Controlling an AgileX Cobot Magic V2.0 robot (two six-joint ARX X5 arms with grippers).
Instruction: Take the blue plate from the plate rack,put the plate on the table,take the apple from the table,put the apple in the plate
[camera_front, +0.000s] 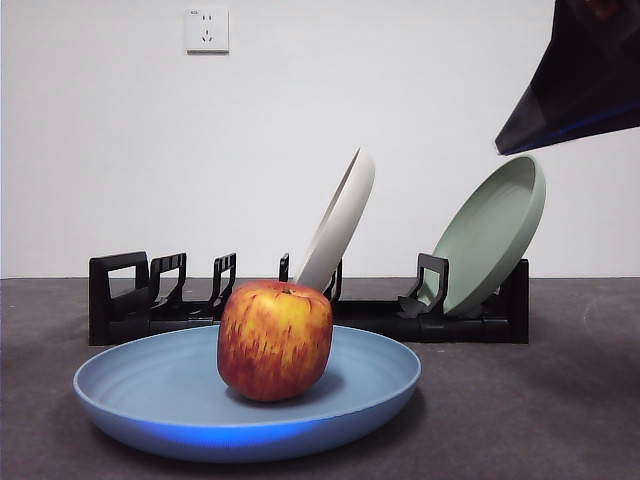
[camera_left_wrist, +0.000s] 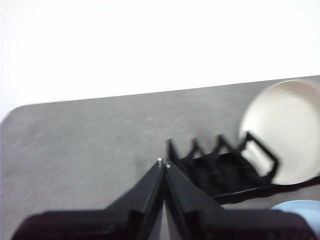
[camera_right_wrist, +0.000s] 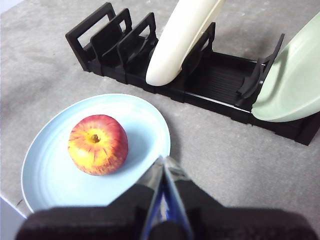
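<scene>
The blue plate (camera_front: 160, 395) (camera_right_wrist: 50, 175) lies flat on the dark grey table (camera_front: 560, 400) in front of the plate rack (camera_front: 120, 300) (camera_right_wrist: 210, 75). The apple (camera_front: 275, 340) (camera_right_wrist: 98, 144), red with yellow streaks, sits upright in the plate. My right gripper (camera_right_wrist: 164, 161) hangs above the table beside the plate's rim, jaws shut and holding nothing; it shows as a dark shape at the top right corner (camera_front: 585, 75) of the front view. My left gripper (camera_left_wrist: 163, 162) is shut and empty, above bare table beyond the rack's end (camera_left_wrist: 220, 165).
A cream-white plate (camera_front: 340, 220) (camera_right_wrist: 182, 37) (camera_left_wrist: 285, 130) leans in the rack's middle slots. A sage-green plate (camera_front: 495, 235) (camera_right_wrist: 292, 85) leans at the rack's far end. A wall socket (camera_front: 207, 29) is on the white wall behind.
</scene>
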